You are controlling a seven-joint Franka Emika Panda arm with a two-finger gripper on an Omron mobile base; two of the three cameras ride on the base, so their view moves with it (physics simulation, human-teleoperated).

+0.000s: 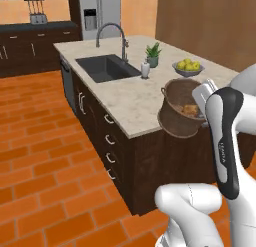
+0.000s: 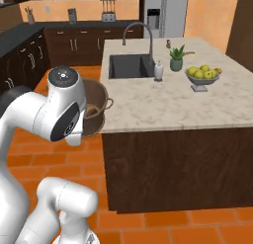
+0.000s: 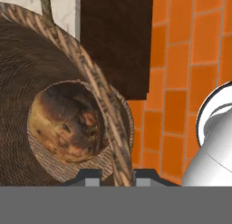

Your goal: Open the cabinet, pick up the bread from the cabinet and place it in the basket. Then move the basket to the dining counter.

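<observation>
A: What does the bread [image 3: 68, 125] look like?

B: A small round roll, mottled brown with paler patches and dark scorch marks. It sits on the bottom of the basket [image 1: 177, 111], against the woven wall. Being round, it has no clear long axis.

A: And the basket itself?

B: Brown wicker, bucket-shaped, with a flared rim and a small loop handle on the side. It is held in the air and tilted, its mouth facing up and toward the arm. In the left base view it hangs at the near edge of the dining counter [image 1: 130, 98]; in the right base view it is just beside the counter's left end, over the orange brick floor [image 2: 163, 223].

A: The gripper [image 3: 117, 175]?

B: Its two tips sit narrow, one on each side of the basket rim, clamping it.
</observation>
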